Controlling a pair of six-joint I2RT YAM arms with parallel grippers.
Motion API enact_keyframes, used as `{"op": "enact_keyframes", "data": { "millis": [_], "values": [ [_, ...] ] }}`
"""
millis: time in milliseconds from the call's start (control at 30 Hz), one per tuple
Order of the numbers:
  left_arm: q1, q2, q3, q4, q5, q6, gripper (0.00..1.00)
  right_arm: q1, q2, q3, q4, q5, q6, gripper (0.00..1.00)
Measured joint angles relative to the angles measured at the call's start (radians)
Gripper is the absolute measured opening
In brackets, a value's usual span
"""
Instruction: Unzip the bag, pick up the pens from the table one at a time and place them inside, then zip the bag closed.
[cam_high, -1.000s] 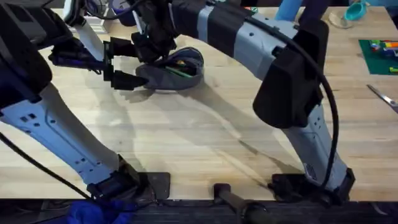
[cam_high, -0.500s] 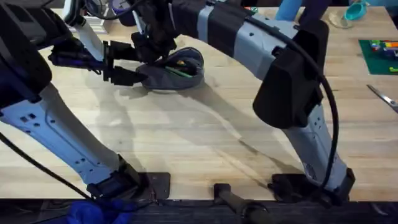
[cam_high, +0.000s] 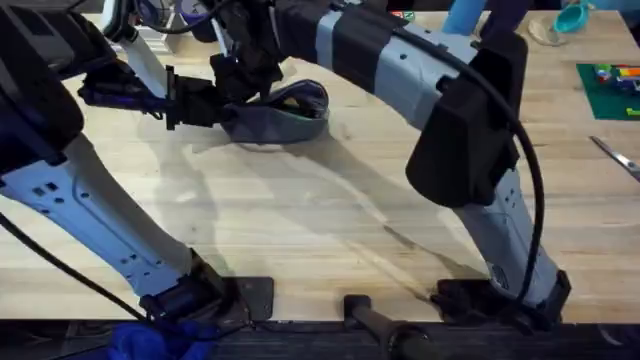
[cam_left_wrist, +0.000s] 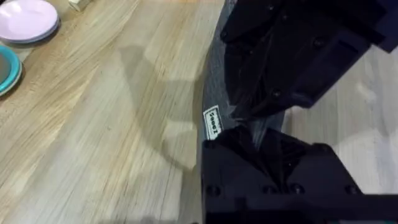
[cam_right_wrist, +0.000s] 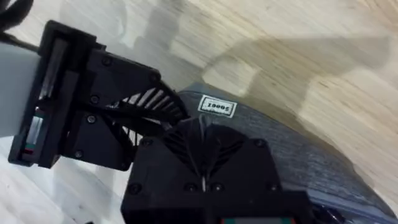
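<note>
Blue-grey fabric marked the bag (cam_high: 280, 115), which lay on the table (cam_high: 330, 230) toward its far left part, its top gaping open. Both grippers met at the bag's left end. The left gripper (cam_high: 205, 103) reached in from the left and its fingers were closed onto that end of the bag. The right gripper (cam_high: 243, 85) came down from above, just beside the left one; whether it pinched anything I could not tell. In the left wrist view the bag (cam_left_wrist: 214, 118) showed a small white label (cam_left_wrist: 213, 122) at its edge. In the right wrist view the bag (cam_right_wrist: 298, 155) carried the same label (cam_right_wrist: 217, 106).
</note>
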Motion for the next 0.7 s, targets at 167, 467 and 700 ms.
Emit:
{"op": "enact_keyframes", "data": {
  "millis": [167, 467, 700],
  "values": [
    [0.000, 0.000, 0.000, 0.000, 0.000, 0.000, 0.043, 0.000, 0.000, 0.012, -0.013, 0.002, 0.000, 0.029],
    [0.000, 0.000, 0.000, -0.003, 0.003, 0.000, 0.043, 0.003, 0.000, 0.076, -0.095, 0.010, -0.001, 0.029],
    [0.000, 0.000, 0.000, -0.003, 0.002, 0.000, 0.043, 0.002, 0.000, 0.092, -0.110, 0.029, -0.001, 0.029]
  ]
}}
